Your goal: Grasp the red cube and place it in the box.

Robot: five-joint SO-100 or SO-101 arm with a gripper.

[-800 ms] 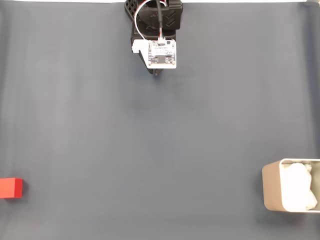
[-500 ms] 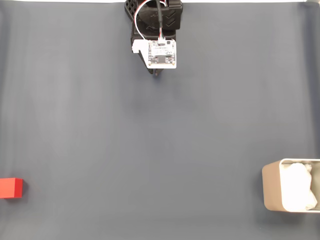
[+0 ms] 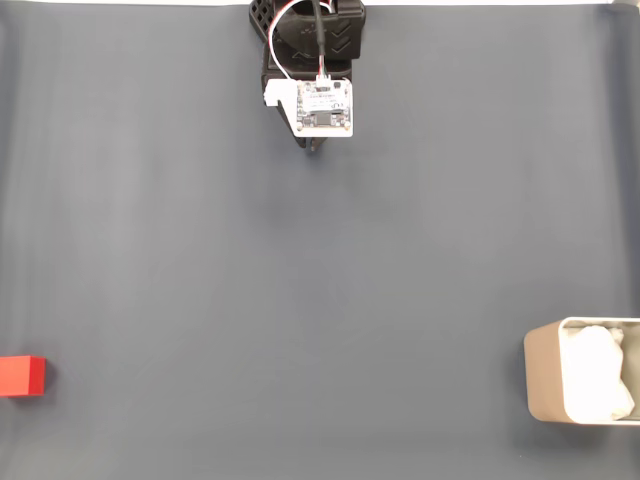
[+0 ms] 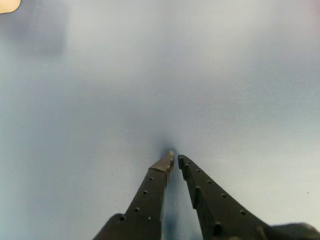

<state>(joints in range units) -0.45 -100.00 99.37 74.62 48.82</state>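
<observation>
Nothing has changed over the last second: in the fixed view the arm [image 3: 312,70] sits folded at the top centre of the dark surface [image 3: 300,280] exactly as it did in the two earlier frames, and neither object has shifted. My reading is that the reach has not begun, so every step of the task is still ahead.

Landmark: the box [image 3: 545,372], at the lower right edge of the fixed view, partly cut off by the frame, with its white lumpy lining [image 3: 598,375] showing.
- The red cube [image 3: 21,376] lies far to the left of the box, at about the same height in the picture, against the opposite edge of the frame (also slightly cut off).
- The arm is well above and to the left of the box, roughly midway between cube and box across the width, near to neither.

The fixed view gives the whole layout but hides the fingers under the arm's white board [image 3: 323,106]. The wrist view supplies what is missing: the tool [image 4: 174,159] is fully closed, tips meeting, no gap between them and nothing held, poised over bare surface. A pale beige corner [image 4: 9,4] at its top left may be the box; I cannot tell.
</observation>
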